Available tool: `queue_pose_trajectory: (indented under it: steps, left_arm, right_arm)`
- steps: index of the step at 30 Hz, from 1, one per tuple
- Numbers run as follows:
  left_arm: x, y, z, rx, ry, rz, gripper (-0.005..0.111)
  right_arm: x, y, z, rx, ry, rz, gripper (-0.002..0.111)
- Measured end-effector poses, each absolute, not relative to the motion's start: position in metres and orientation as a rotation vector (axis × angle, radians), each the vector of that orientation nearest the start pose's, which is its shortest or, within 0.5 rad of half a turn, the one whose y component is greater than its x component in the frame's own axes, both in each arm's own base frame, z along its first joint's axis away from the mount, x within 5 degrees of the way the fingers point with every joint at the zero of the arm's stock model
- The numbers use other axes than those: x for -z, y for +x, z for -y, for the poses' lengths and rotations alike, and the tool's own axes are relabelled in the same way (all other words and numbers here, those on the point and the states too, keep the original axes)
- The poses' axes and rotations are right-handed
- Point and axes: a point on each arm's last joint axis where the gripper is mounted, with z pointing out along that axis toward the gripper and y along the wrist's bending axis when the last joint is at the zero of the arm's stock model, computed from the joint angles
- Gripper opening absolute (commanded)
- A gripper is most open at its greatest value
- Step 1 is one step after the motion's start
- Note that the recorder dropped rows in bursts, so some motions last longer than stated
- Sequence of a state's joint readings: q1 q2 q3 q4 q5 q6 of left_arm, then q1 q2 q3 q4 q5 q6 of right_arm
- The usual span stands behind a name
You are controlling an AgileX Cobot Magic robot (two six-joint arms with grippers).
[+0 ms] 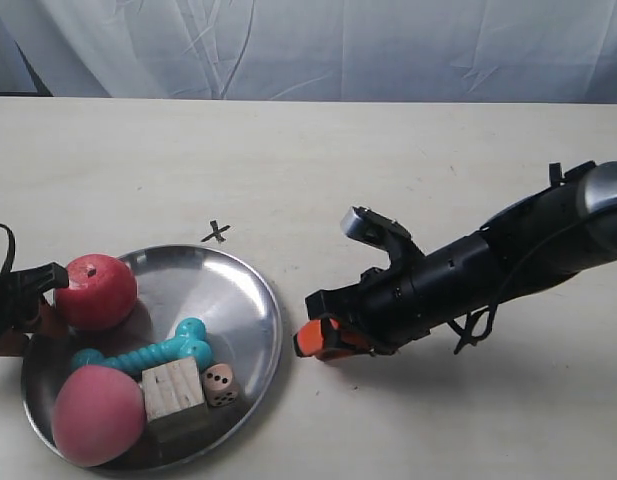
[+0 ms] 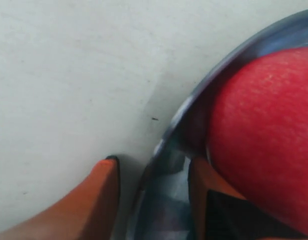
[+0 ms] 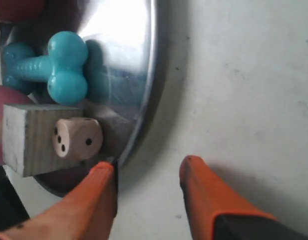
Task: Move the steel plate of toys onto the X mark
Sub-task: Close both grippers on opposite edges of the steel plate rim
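- Pink round ball point(image 1: 98, 415) lies nearest in the exterior view, resting in the round shiny steel plate point(image 1: 243, 290) with a red apple point(image 1: 96, 290), a teal bone-shaped toy point(image 1: 153, 350), a pale wooden cube point(image 1: 173, 388) and a small beige die point(image 1: 220, 384); the plate sits on the pale table point(image 1: 408, 160), its far rim just short of the small black X mark point(image 1: 217, 233); nothing stands between them; I judge the plate stiff, thin and slick, unevenly loaded, and the ball and apple likely to roll if it tips, so it should stay level.
- Left wrist view: the left gripper point(image 2: 153, 167) is spread, one orange finger point(image 2: 96, 200) outside on the table, the other inside against the apple, with the raised rim between them and not yet pinched; that rim looks like the only real hold, and the apple crowds the inner finger.
- Right wrist view: the right gripper point(image 3: 149, 167) is also spread, empty, on bare table just beside the rim near the die and cube; a matching hold on this opposite side would probably steady the load.
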State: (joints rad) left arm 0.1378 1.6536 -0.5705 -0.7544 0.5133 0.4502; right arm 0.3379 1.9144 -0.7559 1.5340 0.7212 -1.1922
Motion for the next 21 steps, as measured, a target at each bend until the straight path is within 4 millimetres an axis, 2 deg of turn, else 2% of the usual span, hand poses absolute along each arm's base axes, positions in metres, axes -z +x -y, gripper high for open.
queue_pose_trajectory:
  steps: [4,10,14,21]
  left_arm:
    - [-0.118,0.234,-0.002,0.513,-0.482,-2.894,0.036]
    - [-0.118,0.233,-0.002,0.505,-0.461,-2.903,0.036]
    - [-0.118,0.233,-0.002,0.506,-0.460,-2.904,0.036]
    - [-0.118,0.233,-0.002,0.510,-0.460,-2.906,0.036]
  right_arm:
    - [-0.107,0.268,-0.162,-1.156,-0.241,-2.691,0.042]
    - [-0.105,0.265,-0.168,-1.130,-0.220,-2.716,0.042]
    - [-0.101,0.257,-0.184,-1.102,-0.232,-2.743,0.042]
    - [-0.096,0.264,-0.217,-1.128,-0.233,-2.780,0.042]
